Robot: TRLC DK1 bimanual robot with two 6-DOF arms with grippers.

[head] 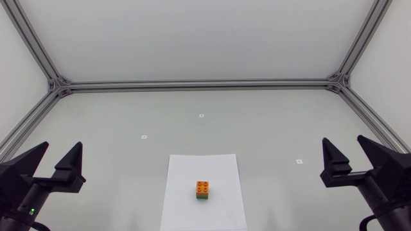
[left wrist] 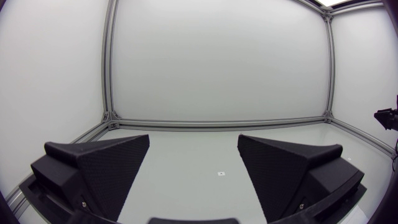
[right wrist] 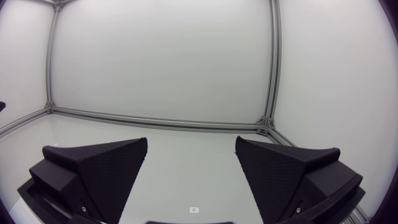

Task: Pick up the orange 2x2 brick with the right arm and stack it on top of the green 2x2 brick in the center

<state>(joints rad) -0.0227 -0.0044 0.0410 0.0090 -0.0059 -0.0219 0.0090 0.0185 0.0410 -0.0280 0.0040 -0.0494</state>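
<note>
The orange 2x2 brick (head: pixel 203 187) sits on top of the green 2x2 brick (head: pixel 203 197), of which only a thin edge shows, on a white sheet (head: pixel 221 170) at the table's front middle. My left gripper (head: pixel 56 157) stands open at the front left, well apart from the bricks. My right gripper (head: pixel 350 150) stands open at the front right, also far from them. In the left wrist view my left gripper (left wrist: pixel 193 149) holds nothing, and in the right wrist view my right gripper (right wrist: pixel 191 151) is likewise empty. Neither wrist view shows the bricks.
An aluminium frame (head: pixel 199 84) runs along the back and both sides of the white table. Small square markers (head: pixel 201 116) dot the surface, with one (head: pixel 144 136) at the left and one (head: pixel 298 161) at the right.
</note>
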